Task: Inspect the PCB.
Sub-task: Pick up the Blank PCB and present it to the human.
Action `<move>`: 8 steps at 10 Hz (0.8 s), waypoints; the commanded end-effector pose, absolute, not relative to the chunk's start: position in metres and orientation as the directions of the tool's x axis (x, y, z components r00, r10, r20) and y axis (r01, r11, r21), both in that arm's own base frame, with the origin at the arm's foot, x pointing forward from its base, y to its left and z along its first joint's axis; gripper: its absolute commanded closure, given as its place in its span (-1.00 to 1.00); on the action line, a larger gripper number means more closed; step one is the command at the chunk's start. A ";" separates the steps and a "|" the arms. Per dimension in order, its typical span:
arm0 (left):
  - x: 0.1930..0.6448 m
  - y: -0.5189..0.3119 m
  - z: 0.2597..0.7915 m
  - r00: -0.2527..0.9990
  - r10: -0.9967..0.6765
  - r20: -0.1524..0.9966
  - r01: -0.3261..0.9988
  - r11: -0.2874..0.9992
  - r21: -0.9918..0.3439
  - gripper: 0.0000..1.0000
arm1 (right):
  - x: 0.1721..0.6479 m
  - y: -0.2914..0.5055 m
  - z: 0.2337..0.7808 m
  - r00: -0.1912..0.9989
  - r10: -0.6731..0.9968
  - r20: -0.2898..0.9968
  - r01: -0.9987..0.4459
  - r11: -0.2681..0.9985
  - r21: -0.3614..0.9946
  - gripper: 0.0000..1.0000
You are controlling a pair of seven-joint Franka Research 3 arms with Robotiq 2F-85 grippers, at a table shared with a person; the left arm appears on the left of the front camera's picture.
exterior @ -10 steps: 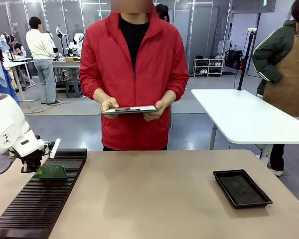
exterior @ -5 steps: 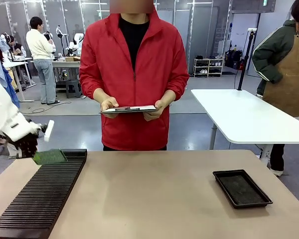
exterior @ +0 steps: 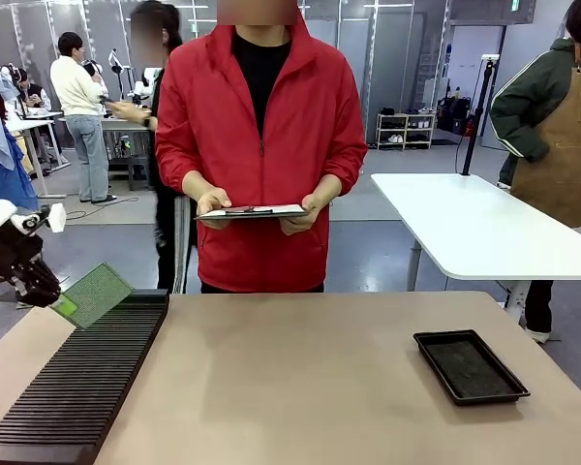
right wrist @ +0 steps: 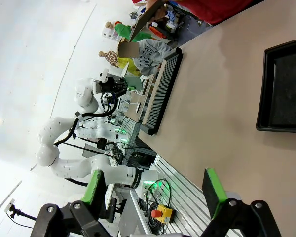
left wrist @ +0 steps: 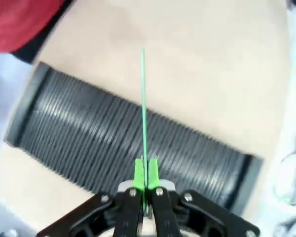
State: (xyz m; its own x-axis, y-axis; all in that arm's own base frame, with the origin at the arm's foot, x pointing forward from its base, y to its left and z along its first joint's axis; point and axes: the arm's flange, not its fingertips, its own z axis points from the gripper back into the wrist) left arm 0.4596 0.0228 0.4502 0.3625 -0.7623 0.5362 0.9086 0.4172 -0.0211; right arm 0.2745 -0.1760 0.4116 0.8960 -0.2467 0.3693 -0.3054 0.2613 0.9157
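Early to middle of the job, by the look of things: green board (exterior: pixel 95 294) already out of the slotted rack (exterior: pixel 77 387) at the left of the table (exterior: pixel 300 387), pinched by one corner in the left claw (exterior: pixel 56 300), clenched tight on it. Held in the air above the far end of the rack, steeply tilted, dotted face turned up and to the right. From the left wrist, seen edge-on as a thin green line rising from between the pads, with the rack below. Right claw (right wrist: pixel 153 190) released, jaws wide, grasping nothing, well apart from the black tray (exterior: pixel 470 366) at the near right. Person in a red jacket at the far side, clipboard (exterior: pixel 252 212) in both hands, not yet reaching for anything. Still to come, most likely: showing the board for checking, then setting it down, perhaps in the tray. Compared with a second ago: board higher and farther left, tipped up instead of standing upright in the rack, long edge level. Left arm pulled back toward the left edge. Grip unchanged. Tray and clipboard in the same places. Another person newly passing behind the red jacket.
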 end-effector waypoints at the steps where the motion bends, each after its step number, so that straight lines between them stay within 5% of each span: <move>1: 0.477 0.032 0.425 0.451 -0.590 0.670 0.865 0.473 -0.166 1.00 | 0.275 -0.176 0.413 0.890 -0.251 0.381 -0.320 0.253 0.913 -1.00; 4: 0.477 0.027 0.409 0.513 -0.550 0.659 0.814 0.555 -0.170 1.00 | 0.275 -0.176 0.413 0.890 -0.251 0.381 -0.320 0.253 0.913 -1.00; 8: 0.472 0.026 0.401 0.515 -0.561 0.648 0.831 0.511 -0.218 0.94 | 0.275 -0.176 0.413 0.890 -0.251 0.381 -0.320 0.253 0.913 -1.00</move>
State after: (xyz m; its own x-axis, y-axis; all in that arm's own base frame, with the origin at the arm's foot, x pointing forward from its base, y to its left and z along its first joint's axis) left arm 0.4713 0.0248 0.4023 0.5128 -0.5647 0.6467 0.8330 0.5094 -0.2157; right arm 0.2744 -0.1760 0.4116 0.8960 -0.2467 0.3692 -0.3054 0.2612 0.9157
